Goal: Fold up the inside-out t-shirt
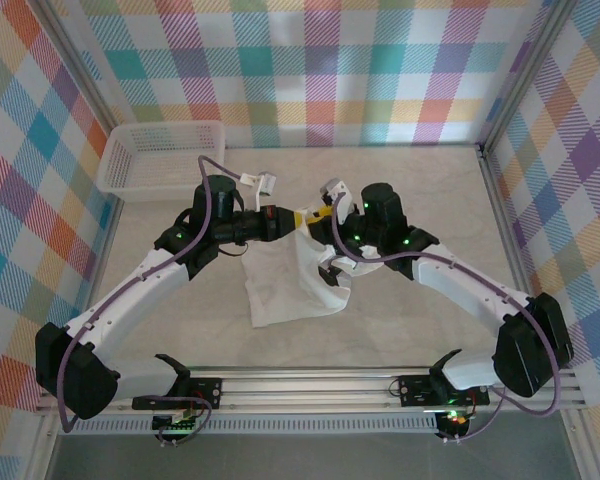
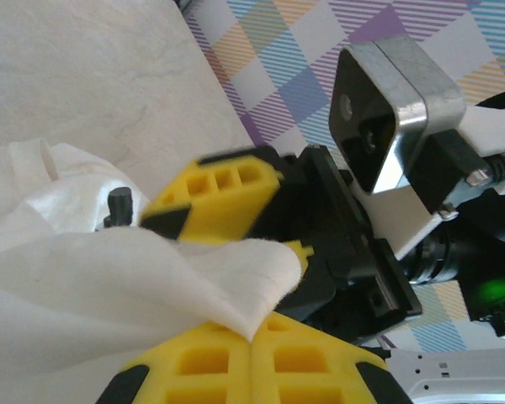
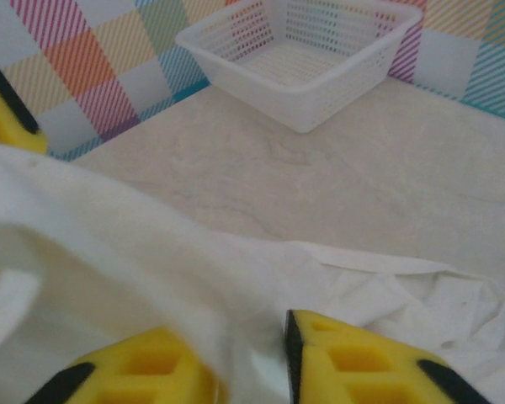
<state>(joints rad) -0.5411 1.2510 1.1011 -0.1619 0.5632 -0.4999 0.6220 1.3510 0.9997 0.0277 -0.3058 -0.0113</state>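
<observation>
The inside-out t-shirt (image 1: 285,285) is white and thin, and it lies crumpled mid-table with its upper edge lifted between the two arms. My left gripper (image 1: 300,218) holds that lifted edge. In the left wrist view its yellow fingers (image 2: 252,341) press together with a fold of the shirt (image 2: 84,278) pinched between them. My right gripper (image 1: 320,212) faces it closely from the right and appears blurred as the right gripper (image 2: 261,227) around the same fold. In the right wrist view its jaws (image 3: 248,362) stand narrow, with shirt fabric (image 3: 194,278) filling the gap.
A white mesh basket (image 1: 165,127) stands at the table's back left corner, its wall (image 3: 236,80) seen beyond the shirt. Checked walls enclose the marble-look table (image 1: 430,200) on three sides. A metal rail runs along the near edge.
</observation>
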